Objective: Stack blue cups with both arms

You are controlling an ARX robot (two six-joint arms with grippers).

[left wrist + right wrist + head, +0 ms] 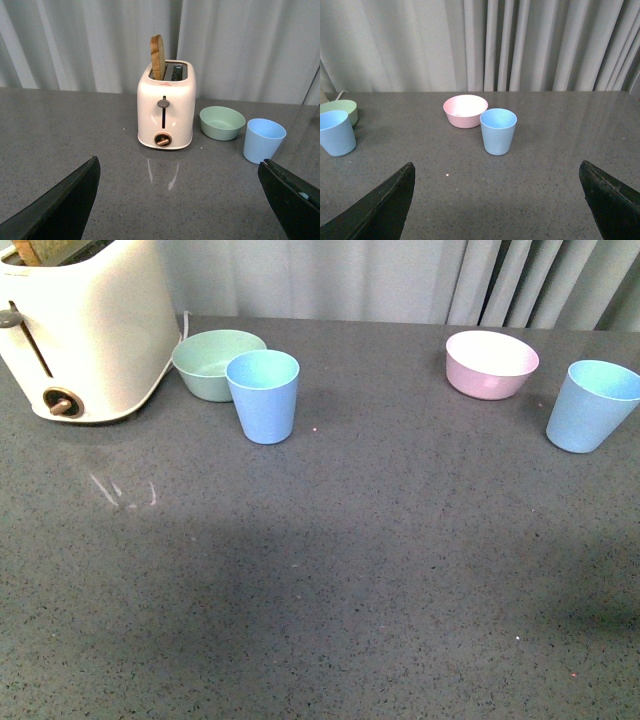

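Note:
Two light blue cups stand upright and apart on the grey table. One blue cup (263,395) (263,140) (336,132) sits at the back left, right in front of the mint-green bowl. The other blue cup (592,405) (498,130) stands at the far right, beside the pink bowl. Neither arm shows in the front view. My left gripper (180,200) is open, well short of the toaster and the left cup. My right gripper (497,200) is open too, with the right cup straight ahead of it, some way off. Nothing lies between either pair of fingers.
A cream toaster (85,330) (165,107) with a slice of bread in it stands at the back left. A mint-green bowl (215,363) (222,122) (340,110) sits beside it. A pink bowl (491,363) (465,110) is at the back right. Curtains hang behind the table.

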